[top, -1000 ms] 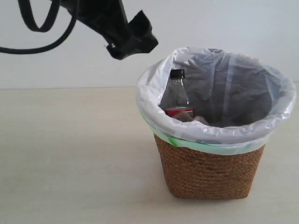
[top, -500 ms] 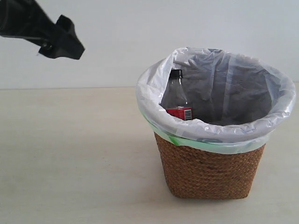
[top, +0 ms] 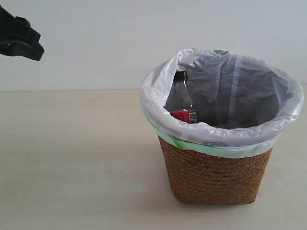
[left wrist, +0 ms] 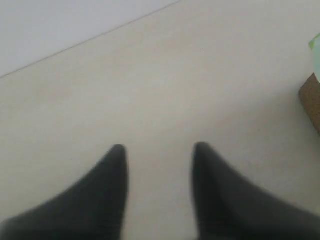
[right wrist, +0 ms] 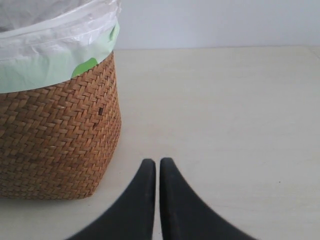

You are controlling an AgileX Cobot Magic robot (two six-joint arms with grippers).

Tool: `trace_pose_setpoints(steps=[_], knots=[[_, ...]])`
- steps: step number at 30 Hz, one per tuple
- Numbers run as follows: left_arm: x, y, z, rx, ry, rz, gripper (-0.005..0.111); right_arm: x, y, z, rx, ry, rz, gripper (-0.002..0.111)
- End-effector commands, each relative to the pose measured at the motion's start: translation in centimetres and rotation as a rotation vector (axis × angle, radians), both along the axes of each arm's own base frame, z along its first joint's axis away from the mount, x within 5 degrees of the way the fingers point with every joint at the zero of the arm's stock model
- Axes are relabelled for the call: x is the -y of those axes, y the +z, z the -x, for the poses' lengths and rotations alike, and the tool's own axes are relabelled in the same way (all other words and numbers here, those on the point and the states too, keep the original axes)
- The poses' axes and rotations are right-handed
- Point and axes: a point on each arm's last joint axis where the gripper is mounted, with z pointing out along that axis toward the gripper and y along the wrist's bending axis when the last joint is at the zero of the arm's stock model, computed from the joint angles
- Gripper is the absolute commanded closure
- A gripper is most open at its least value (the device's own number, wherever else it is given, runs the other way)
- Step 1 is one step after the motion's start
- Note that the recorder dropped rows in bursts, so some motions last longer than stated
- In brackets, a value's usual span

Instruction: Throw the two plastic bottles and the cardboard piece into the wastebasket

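The brown wicker wastebasket [top: 216, 177] with its white bag lining stands right of centre on the table. Inside it leans the clear bottle with black cap and red label [top: 182, 101]. The green-capped bottle and the cardboard piece are hidden from every view. My left gripper [top: 21, 40] hangs high at the far left edge of the exterior view; the left wrist view shows it [left wrist: 160, 150] open and empty over bare table. In the right wrist view my right gripper [right wrist: 158, 162] is shut on nothing, low beside the wastebasket [right wrist: 55, 140].
A pale table [top: 72, 167] spreads around the basket, with a plain white wall behind. A corner of the basket [left wrist: 312, 102] shows at the edge of the left wrist view.
My left arm has drawn back from beside the basket rim, leftward to the frame's edge. A pale beige shape seen beside the red label one second ago no longer shows.
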Motion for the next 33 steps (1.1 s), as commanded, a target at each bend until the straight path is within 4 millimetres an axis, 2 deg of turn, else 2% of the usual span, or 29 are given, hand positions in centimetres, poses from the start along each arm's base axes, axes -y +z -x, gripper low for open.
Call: trace_pose_setpoints(steps=[1, 5, 7, 12, 15, 22, 27, 33], knots=[[-0.4, 0.8, 1.0, 0.004, 0.049, 0.045, 0.099, 0.1, 0.1, 0.0, 0.01, -0.006, 0.01, 0.108], [-0.9, 1.6, 2.0, 0.013, 0.084, 0.041, 0.097, 0.1, 0.1, 0.0, 0.01, -0.006, 0.01, 0.108], [-1.2, 2.7, 3.0, 0.056, 0.083, 0.067, 0.097, 0.1, 0.1, 0.0, 0.01, -0.006, 0.01, 0.108], [-1.8, 5.6, 7.2, 0.216, 0.067, 0.194, 0.097, 0.1, 0.1, 0.0, 0.01, -0.006, 0.01, 0.108], [-2.5, 6.4, 10.1, 0.325, 0.059, 0.27, 0.097, 0.1, 0.1, 0.0, 0.01, -0.006, 0.01, 0.108], [-4.5, 5.7, 17.2, 0.521, 0.051, 0.339, 0.097, 0.1, 0.1, 0.0, 0.01, -0.006, 0.01, 0.108], [-5.9, 4.1, 22.0, 0.592, 0.043, 0.357, 0.097, 0.1, 0.1, 0.0, 0.01, -0.006, 0.01, 0.108], [-7.6, 2.3, 28.0, 0.769, 0.041, 0.447, 0.097, 0.1, 0.1, 0.0, 0.01, -0.006, 0.01, 0.108]])
